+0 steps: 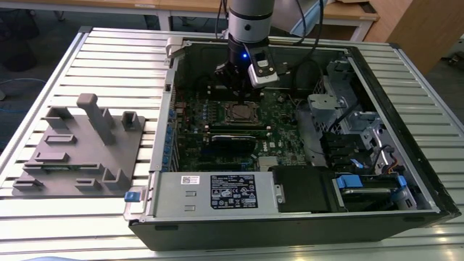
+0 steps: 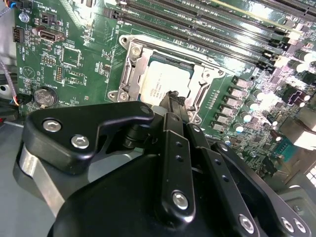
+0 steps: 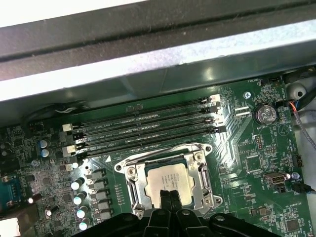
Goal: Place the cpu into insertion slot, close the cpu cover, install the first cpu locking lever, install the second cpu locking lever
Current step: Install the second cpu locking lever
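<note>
Cpu (image 3: 167, 178) sits in the slot beneath the gripper (image 3: 169, 193).

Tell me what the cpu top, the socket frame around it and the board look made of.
cpu: dull silver-grey metal, matte, with soft even reflections.
insertion slot: bright bare metal frame, probably stamped steel, with sharp glints.
Circuit board: green laminate, glossy, with fine traces.
The hand, black with matte links, sits at the chip's edge.
</note>
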`<state>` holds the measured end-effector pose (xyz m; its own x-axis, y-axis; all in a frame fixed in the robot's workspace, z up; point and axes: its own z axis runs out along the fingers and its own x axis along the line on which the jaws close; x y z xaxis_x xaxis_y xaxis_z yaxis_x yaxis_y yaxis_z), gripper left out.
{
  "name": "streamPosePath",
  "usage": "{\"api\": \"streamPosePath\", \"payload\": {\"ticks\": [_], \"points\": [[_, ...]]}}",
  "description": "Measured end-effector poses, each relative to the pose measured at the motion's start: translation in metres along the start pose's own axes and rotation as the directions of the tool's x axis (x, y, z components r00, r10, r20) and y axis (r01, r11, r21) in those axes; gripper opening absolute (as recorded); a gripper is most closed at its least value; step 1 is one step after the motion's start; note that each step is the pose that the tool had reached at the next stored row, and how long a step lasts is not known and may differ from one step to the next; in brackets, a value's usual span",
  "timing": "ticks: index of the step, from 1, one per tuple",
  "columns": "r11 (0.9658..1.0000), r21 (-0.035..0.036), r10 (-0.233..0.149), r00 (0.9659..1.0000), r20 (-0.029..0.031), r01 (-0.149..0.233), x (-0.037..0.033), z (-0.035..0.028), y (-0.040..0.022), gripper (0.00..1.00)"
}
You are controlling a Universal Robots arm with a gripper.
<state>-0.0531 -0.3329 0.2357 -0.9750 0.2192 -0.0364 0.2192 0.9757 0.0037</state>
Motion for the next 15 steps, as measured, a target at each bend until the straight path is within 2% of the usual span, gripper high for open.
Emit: {"api": "streamPosePath", "payload": {"ticks": [6, 15], "points": [[1.0, -0.0002, -0.002, 1.0, -0.0001, 0.002, 0.0, 0.0, 0.0, 0.1], [0.9994, -0.0013, -0.035, 0.9994, -0.0002, 0.035, 0.0, 0.0, 0.0, 0.1]]}}
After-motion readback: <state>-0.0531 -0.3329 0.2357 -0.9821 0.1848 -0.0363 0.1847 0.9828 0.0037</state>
